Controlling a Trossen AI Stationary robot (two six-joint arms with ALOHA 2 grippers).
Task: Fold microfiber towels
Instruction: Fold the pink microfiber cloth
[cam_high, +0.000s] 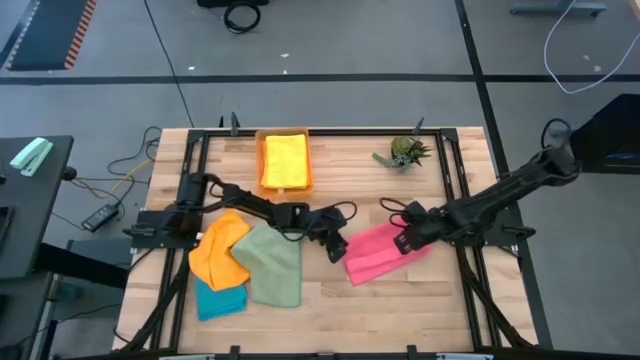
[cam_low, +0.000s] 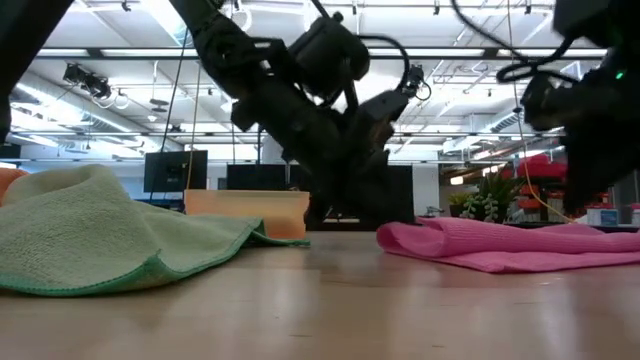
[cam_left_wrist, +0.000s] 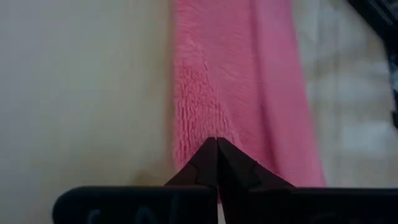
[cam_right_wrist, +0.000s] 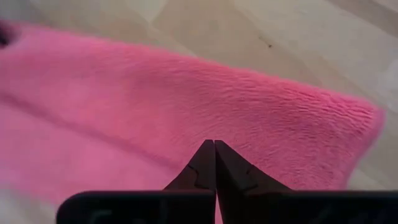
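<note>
While both arms reach in over the middle of the bench, you have each gripper fully closed and empty at the pink towel. Your left gripper sits at the towel's left end, its fingertips pressed together with nothing between them. Your right gripper is above the towel, toward the right side of the bench; its fingers also meet with no gap and hold no cloth.

You can see the pink towel lying partly folded and slanted, right of the bench's centre, flat on the wood in the low view.

Near the left edge you have a loose pile: an orange towel, a sage green towel just beside it and overlapping, and a teal towel underneath, toward the near edge. A yellow towel lies folded in the orange tray at the far edge, with a small green plant further right along that edge.
</note>
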